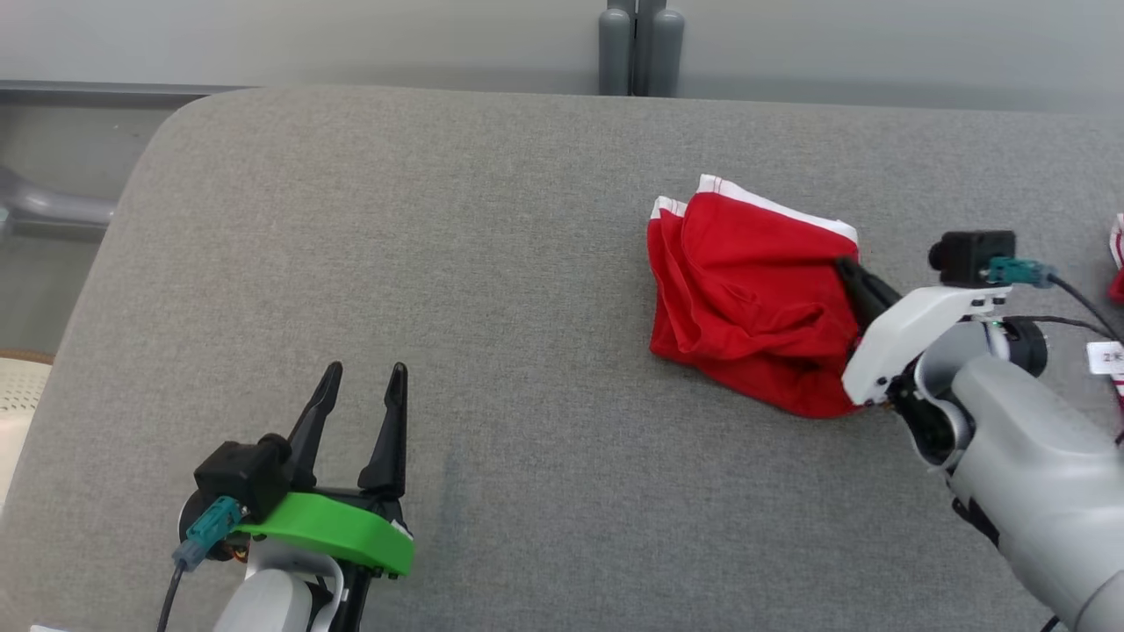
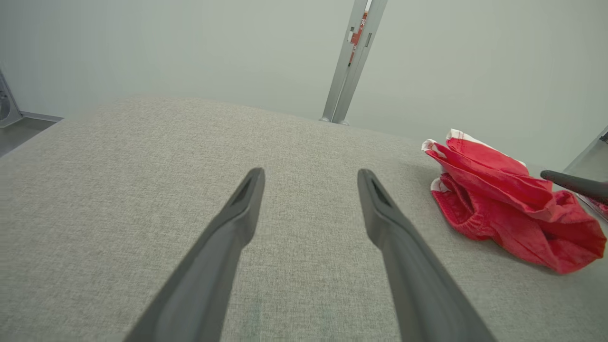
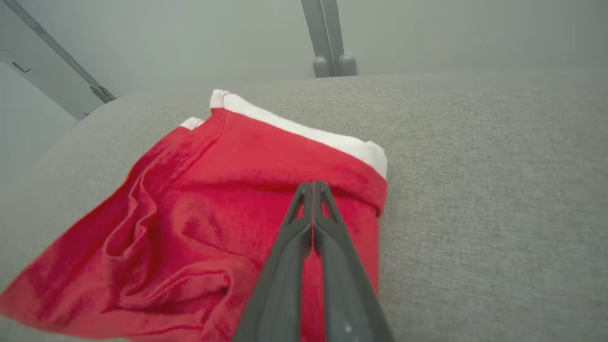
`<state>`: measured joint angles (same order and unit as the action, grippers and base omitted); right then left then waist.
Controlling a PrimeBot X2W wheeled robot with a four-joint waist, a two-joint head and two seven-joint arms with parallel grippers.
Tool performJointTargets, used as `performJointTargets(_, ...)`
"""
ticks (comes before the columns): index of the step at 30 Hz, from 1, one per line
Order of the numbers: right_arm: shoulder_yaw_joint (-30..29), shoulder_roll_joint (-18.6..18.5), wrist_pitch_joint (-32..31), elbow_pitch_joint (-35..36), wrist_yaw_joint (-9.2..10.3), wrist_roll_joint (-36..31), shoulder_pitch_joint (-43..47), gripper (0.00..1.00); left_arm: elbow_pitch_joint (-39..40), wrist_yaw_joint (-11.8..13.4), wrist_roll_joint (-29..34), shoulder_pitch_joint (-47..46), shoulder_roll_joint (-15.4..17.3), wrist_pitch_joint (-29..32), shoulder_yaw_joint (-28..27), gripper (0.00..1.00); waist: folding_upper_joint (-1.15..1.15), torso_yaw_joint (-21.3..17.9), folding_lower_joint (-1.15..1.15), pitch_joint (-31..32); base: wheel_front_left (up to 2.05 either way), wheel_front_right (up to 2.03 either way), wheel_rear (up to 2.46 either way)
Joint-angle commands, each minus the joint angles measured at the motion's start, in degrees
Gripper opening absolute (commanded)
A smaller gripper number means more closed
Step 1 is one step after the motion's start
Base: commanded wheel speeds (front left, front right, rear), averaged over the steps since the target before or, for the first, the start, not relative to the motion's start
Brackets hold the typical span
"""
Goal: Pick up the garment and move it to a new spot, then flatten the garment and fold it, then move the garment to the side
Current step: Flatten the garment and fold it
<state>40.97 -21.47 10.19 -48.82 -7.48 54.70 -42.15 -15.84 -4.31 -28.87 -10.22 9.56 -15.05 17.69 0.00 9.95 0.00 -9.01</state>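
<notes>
My left gripper [image 1: 366, 369] low at 7 o'clock in head view. Fingers spread wide, pointing 12 o'clock. Green wrist cover [image 1: 338, 531] right behind them. My right forearm [image 1: 1036, 439] comes in from 4 o'clock, pale, angled toward 10 o'clock. My right gripper [image 1: 847, 263] at 3 o'clock, fingers pressed together, tips meeting, pointing 10 o'clock.

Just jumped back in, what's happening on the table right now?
The right gripper has its fingers shut at the right edge of the crumpled red garment, which lies on the gray table; whether it has caught cloth is unclear. The left gripper is open over bare table, well away from it. Nothing is flattened or folded yet.
</notes>
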Motion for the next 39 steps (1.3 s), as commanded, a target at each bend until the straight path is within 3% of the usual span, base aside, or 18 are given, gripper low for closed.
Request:
performJointTargets(1,1.30,1.25,-1.27,-0.36,-0.03,0.12,0.09,0.00,-0.38,-0.30,0.30,-0.84,-0.21,-0.15,-0.18,1.00,0.00,1.21,0.00,-0.28,0.00,0.00,0.00)
performJointTargets(7,7.75,4.42,-3.74,1.62,-0.03,1.74,2.36,0.00,-1.26,-0.56,0.20,-0.27,-0.76,-0.15,-0.55,1.00,0.00,2.50,0.00,0.30,0.00,0.00,0.00)
performJointTargets(18,17.13,9.38,3.13,9.61,-0.03,4.12,3.97,0.00,-1.51,-0.86,0.79,0.25,-1.07,-0.15,-1.61,1.00,0.00,1.10,0.00,1.13,0.00,0.00,0.00)
performJointTargets(23,15.81,8.03,4.86,13.35,-0.03,3.26,2.96,0.00,-0.78,-0.53,1.26,1.06,-0.61,-0.15,-2.39,1.00,0.00,-0.33,0.00,2.04,0.00,0.00,0.00)
performJointTargets(28,6.06,3.85,4.99,20.07,-0.03,-2.55,5.38,0.00,0.94,-0.32,1.89,2.32,-0.65,-0.15,-3.75,1.00,0.00,-2.47,0.00,3.18,0.00,0.00,0.00)
performJointTargets(30,1.15,2.68,4.97,22.89,-0.03,-5.44,7.17,0.16,1.77,-0.14,2.25,2.99,-0.65,-0.15,-4.43,1.00,0.00,-3.43,0.00,3.57,0.00,0.00,0.00)
performJointTargets(31,-1.71,2.04,4.98,24.37,-0.03,-7.17,8.07,0.32,2.23,-0.06,2.55,3.21,-0.54,-0.15,-4.83,1.00,0.00,-3.98,0.00,3.77,0.00,0.00,0.00)
performJointTargets(32,-4.00,1.50,4.98,25.46,-0.03,-8.73,8.98,0.79,2.64,0.06,2.89,3.37,-0.44,-0.15,-5.20,1.00,0.00,-4.43,0.00,3.95,0.00,0.00,0.00)
performJointTargets(33,-6.50,1.01,4.97,26.49,-0.03,-10.35,10.38,1.00,3.17,0.20,3.00,3.62,-0.42,-0.16,-5.74,1.00,0.00,-4.97,0.00,4.14,0.00,0.00,0.00)
performJointTargets(39,-19.71,0.69,4.98,31.52,-0.03,-19.44,16.98,1.00,5.81,1.13,4.51,5.06,-0.30,-0.15,-9.02,1.00,0.00,-7.97,0.00,4.99,0.00,0.00,0.00)
